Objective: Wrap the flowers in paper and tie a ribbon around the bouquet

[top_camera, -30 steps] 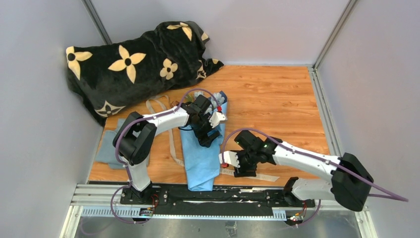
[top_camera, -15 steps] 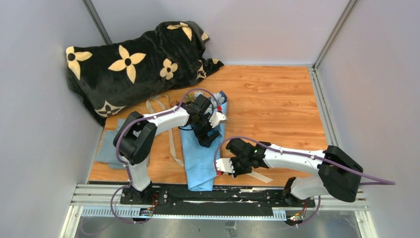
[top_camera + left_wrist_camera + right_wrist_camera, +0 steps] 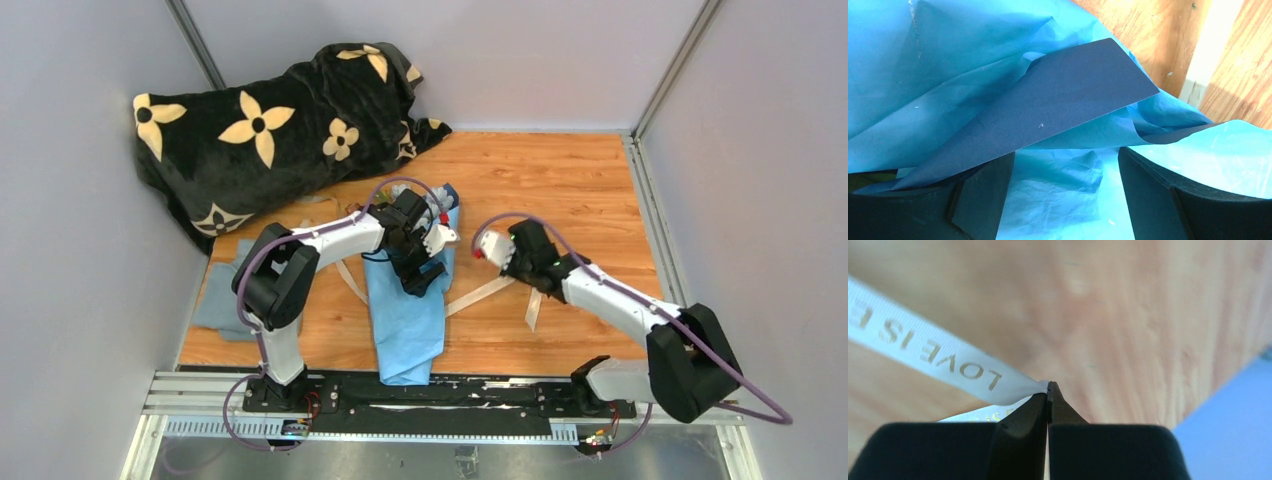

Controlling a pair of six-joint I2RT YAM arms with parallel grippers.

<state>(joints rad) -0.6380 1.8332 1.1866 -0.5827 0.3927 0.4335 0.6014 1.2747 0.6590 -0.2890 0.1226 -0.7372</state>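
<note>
1. Two arms over the wooden table (image 3: pixel 560 180), top view. The bouquet (image 3: pixel 410 310) lies between them, long axis running near to far. The flowers (image 3: pixel 432 196) point away from the arm bases and the paper's (image 3: pixel 405 345) stem end lies near the rail. The left gripper (image 3: pixel 425 272) sits over the upper part of the cone. The right gripper (image 3: pixel 527 278) is raised to the right of it, with the ribbon (image 3: pixel 480 295) slanting down from it to the bouquet's right edge and a short tail hanging. More ribbon lies left of the cone. A black flower-print blanket (image 3: pixel 270 120) is heaped at far left and a grey-blue cloth (image 3: pixel 220 295) lies at near left.

2. Left wrist view. The left gripper (image 3: pixel 1064 197) has its jaws standing well apart, with crumpled light-blue paper (image 3: pixel 923 75) under the gap. A dark-blue flap is folded across in front. A strip of ribbon (image 3: pixel 1209 45) crosses the wood at upper right.

3. Right wrist view. The right gripper (image 3: pixel 1049 390) has its jaws pressed together, pinching a fold of the ribbon (image 3: pixel 928 347) at the very tips. We read gold lettering, "LOVE IS", on the strip running up-left. Blurred wood lies behind, with blue paper at the right edge.
</note>
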